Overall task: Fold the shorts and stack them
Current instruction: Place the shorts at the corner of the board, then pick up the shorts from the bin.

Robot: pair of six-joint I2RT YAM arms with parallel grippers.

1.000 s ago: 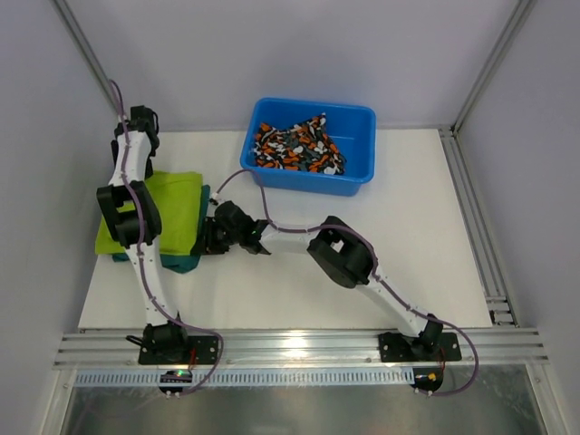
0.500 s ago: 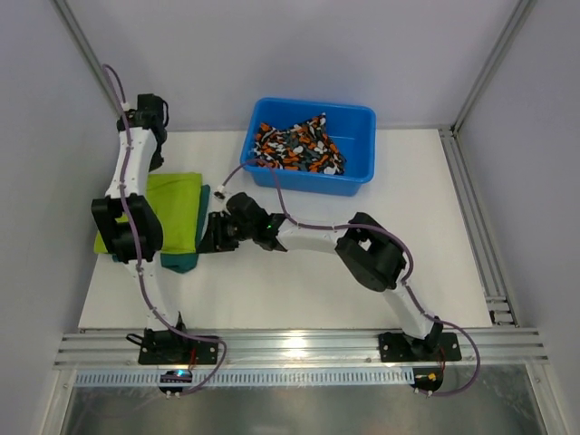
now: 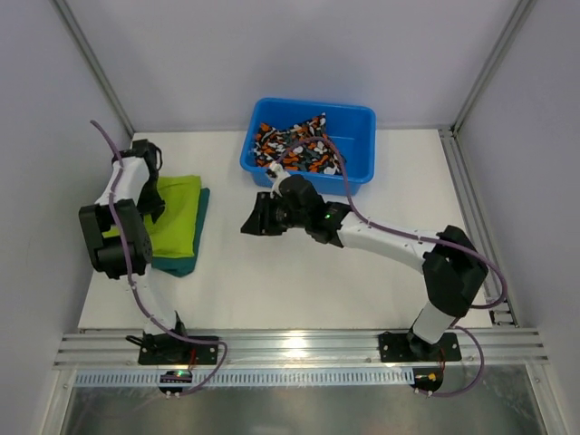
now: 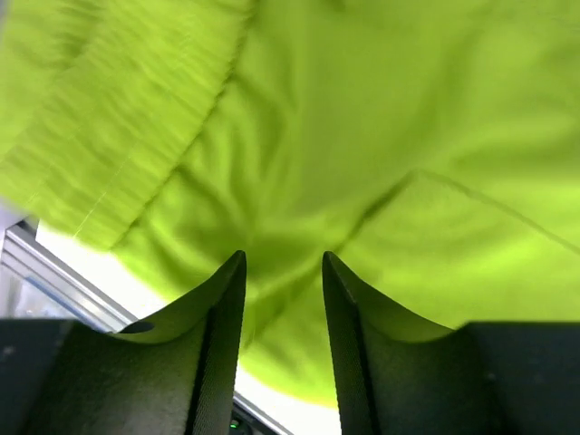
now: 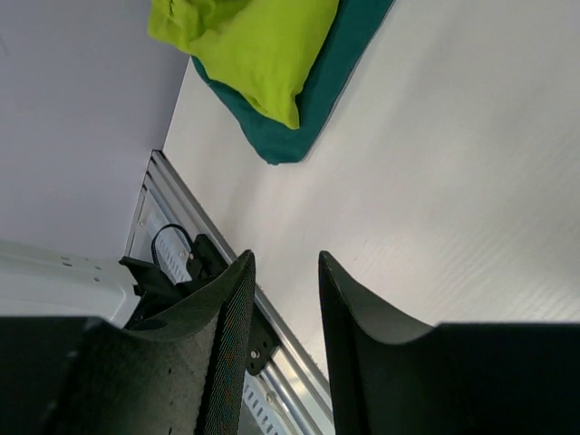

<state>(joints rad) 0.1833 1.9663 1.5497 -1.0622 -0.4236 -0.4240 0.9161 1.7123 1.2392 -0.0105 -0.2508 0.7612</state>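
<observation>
Left gripper [image 4: 283, 261], jaws parted and empty, hovers close over lime shorts [image 4: 381, 127].

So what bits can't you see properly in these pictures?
Teal shorts: top view, mostly covered by the lime shorts; only an edge shows.
Left claw: left wrist view, the cloth is very close and blurred, so I can't tell if it pinches the lime shorts.
Camouflage shorts: top view, crumpled in the blue tub, too small to tell their shape.
</observation>
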